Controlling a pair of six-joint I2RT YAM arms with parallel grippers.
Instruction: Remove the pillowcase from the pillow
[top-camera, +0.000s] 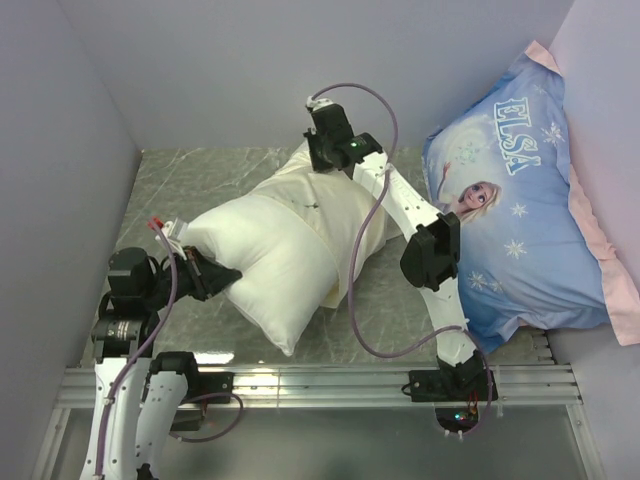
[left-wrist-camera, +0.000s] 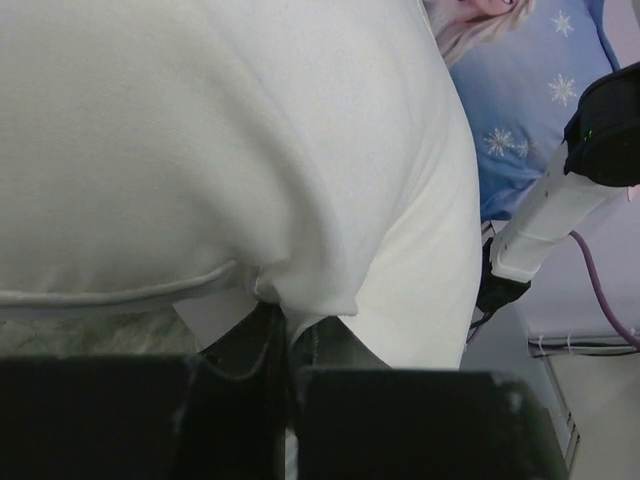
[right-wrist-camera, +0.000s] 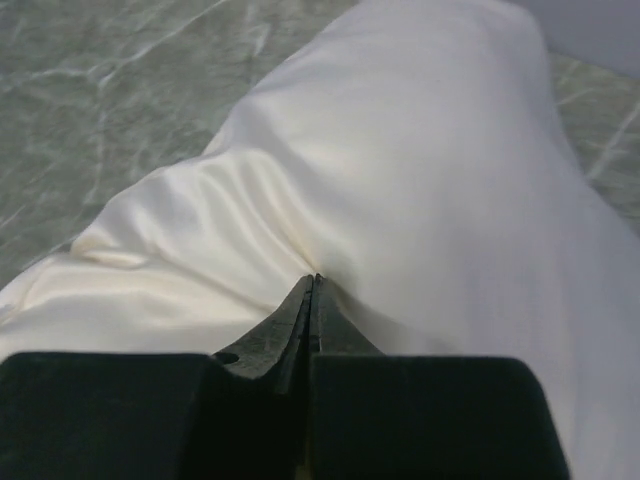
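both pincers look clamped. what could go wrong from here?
1. The right pincer holds only a thin pinched fold of the pillowcase; it may slip free under pull.
2. The left pincer grips the pillow just at its edge seam; if that slips, pillow and case likely travel together.
3. The right arm's elbow sits close against the Elsa pillow and may shove it when pulling.

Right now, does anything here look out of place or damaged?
No damage shows. The pillow sticks partly out of the pillowcase, as the task needs. One oddity: the right arm's cable crosses over the pillowcase.
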